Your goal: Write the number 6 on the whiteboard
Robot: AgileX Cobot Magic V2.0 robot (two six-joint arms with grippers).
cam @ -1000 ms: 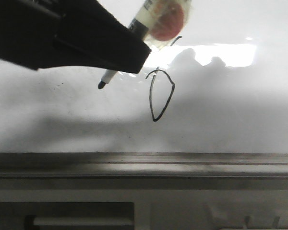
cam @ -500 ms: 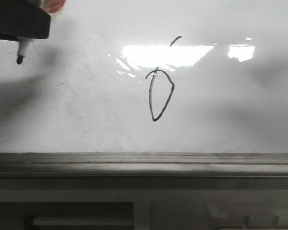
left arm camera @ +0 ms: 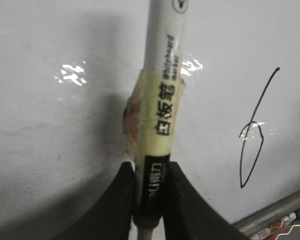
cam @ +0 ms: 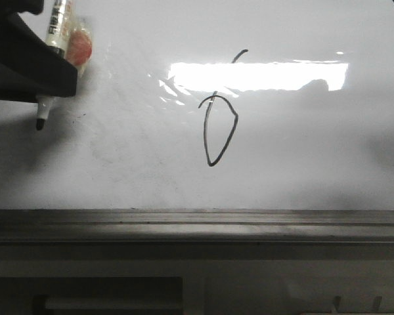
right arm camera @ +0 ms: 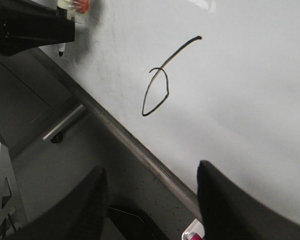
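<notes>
Background: glossy whiteboard (cam: 302, 164) is filling the front view, its grey rail (cam: 197, 226) running along the bottom.
Number 6 (cam: 218, 131): sitting mid-board, looking finished.
Marker (left arm camera: 160, 115): held off at the far left, tip clear of the board, likely so it adds no stray line.
Left hand (left arm camera: 149, 200): pinching the marker.
Right hand (right arm camera: 152, 200): spread, holding nothing.
Views: only the left wrist view is showing the marker's taped barrel up close; only the right wrist view is showing the right hand up close.

Hand-drawn number 6 (cam: 218, 125) on whiteboard (cam: 302, 164); marker (left arm camera: 162, 100) label "白板笔" ("Whiteboard marker" beside it)
</notes>
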